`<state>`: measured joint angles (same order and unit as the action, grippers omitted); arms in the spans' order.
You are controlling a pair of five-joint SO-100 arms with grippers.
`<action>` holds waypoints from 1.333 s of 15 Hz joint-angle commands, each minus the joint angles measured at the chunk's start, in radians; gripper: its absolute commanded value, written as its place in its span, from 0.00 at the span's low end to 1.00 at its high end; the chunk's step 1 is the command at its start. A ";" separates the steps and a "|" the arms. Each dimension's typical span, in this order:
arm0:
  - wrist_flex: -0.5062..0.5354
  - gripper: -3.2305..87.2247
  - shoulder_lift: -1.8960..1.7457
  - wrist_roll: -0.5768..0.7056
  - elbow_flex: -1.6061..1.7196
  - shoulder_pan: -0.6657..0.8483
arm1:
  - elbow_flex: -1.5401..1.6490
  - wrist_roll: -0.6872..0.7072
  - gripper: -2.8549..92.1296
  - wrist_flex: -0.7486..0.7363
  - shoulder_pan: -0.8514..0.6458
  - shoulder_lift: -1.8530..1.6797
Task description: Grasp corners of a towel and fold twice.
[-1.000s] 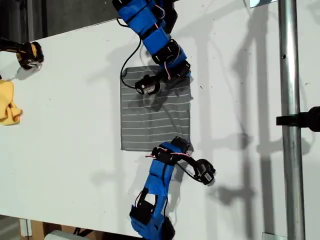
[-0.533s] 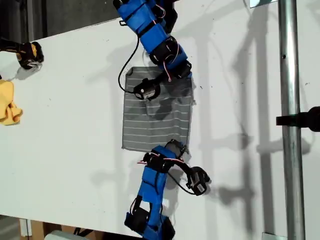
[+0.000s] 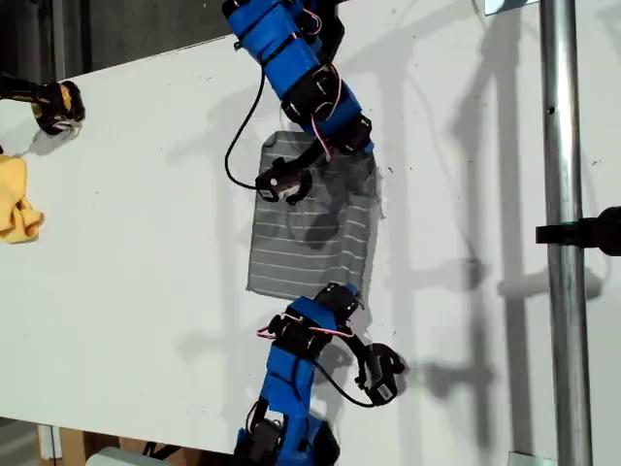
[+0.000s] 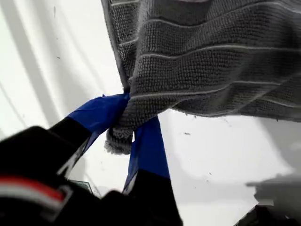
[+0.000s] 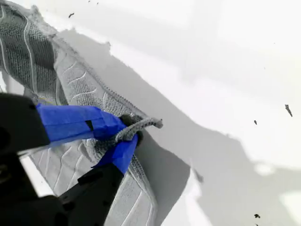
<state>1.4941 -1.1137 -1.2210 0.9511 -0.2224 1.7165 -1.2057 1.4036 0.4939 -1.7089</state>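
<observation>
On the white surface [image 3: 136, 223], the towel [image 3: 310, 233] hangs bunched between two arms. My first gripper [image 4: 126, 127] has its jaws clamped on one corner. My second gripper [image 5: 123, 136] pinches another.

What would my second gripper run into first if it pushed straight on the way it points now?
Probably nothing but bare table. My second gripper is shut on a corner of the towel, and beyond its tips only white tabletop shows; depth is unclear.

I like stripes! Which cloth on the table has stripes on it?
The grey towel between the two blue arms has pale stripes. The small yellow cloth at the exterior view's left edge is plain.
</observation>
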 commanded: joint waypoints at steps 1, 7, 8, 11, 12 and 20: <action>0.014 0.01 -0.052 0.011 -0.003 0.049 | -0.048 0.006 0.03 0.054 -0.078 -0.018; 0.048 0.01 -0.091 0.252 -0.026 0.322 | 0.012 0.164 0.03 0.098 -0.437 -0.152; 0.049 0.01 -0.091 0.285 -0.020 0.371 | 0.029 0.196 0.03 0.107 -0.502 -0.186; 0.041 0.01 -0.052 0.382 -0.025 0.514 | 0.083 0.319 0.03 0.123 -0.698 -0.293; 0.040 0.01 -0.052 0.410 -0.029 0.555 | 0.092 0.356 0.03 0.127 -0.758 -0.325; 0.040 0.01 -0.077 0.520 -0.043 0.742 | 0.107 0.592 0.03 0.078 -1.039 -0.453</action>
<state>1.5294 -1.1275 -0.7087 0.9541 0.4939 1.8346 -0.6427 1.4956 -0.5185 -2.1154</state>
